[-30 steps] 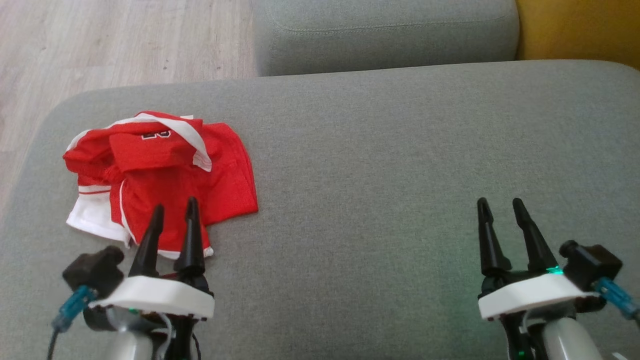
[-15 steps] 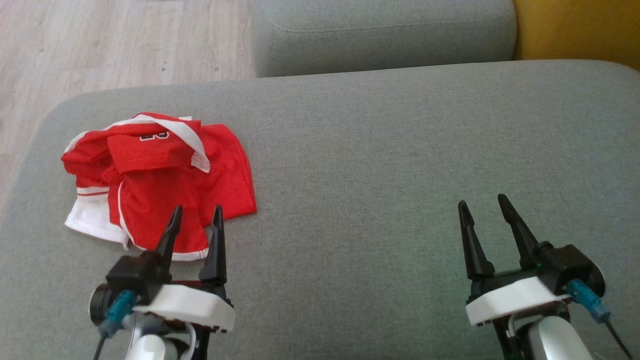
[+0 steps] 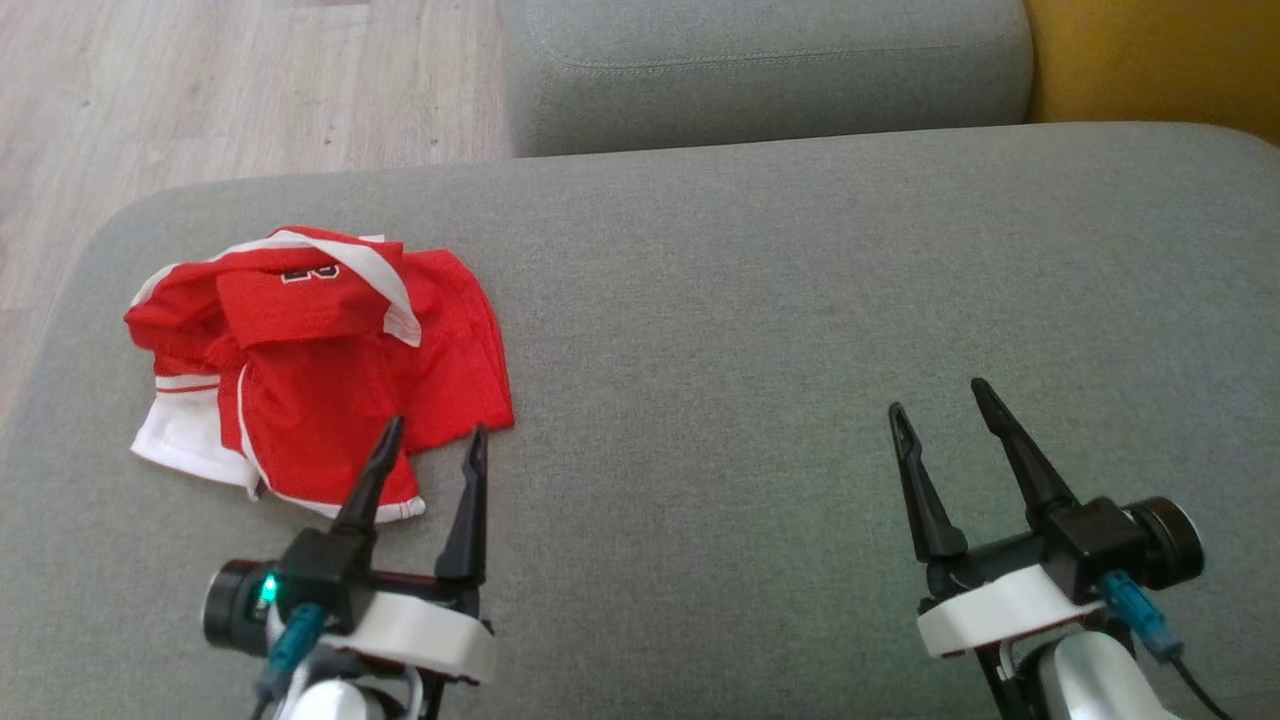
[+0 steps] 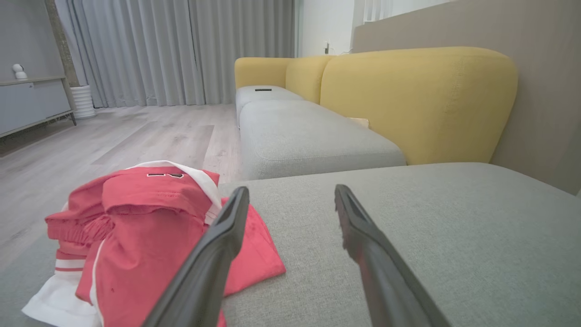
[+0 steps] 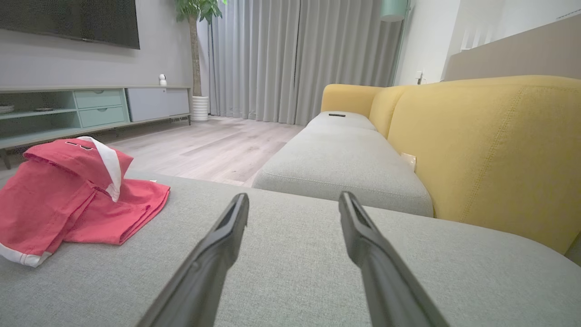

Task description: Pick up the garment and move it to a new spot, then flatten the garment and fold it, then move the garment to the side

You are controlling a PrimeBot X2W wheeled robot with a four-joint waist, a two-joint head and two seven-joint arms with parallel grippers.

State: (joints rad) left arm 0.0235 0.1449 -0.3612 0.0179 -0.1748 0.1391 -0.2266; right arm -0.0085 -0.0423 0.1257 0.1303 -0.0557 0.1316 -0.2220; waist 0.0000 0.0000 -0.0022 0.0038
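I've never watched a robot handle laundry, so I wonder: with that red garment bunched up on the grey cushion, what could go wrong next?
The garment lies bunched in layers; the open left gripper might pinch only one fold, so it would unroll when lifted.
It sits near the left edge of the cushion, so a nudge could slide it toward the floor.
The right gripper hangs far off over bare cushion, unable to steady it.

On near cushion (image 3: 750, 300): garment (image 3: 320, 370). Just before garment, left gripper (image 3: 437, 428); well right of garment, right gripper (image 3: 937, 396); behind, rightward, far cushion (image 3: 770, 80).
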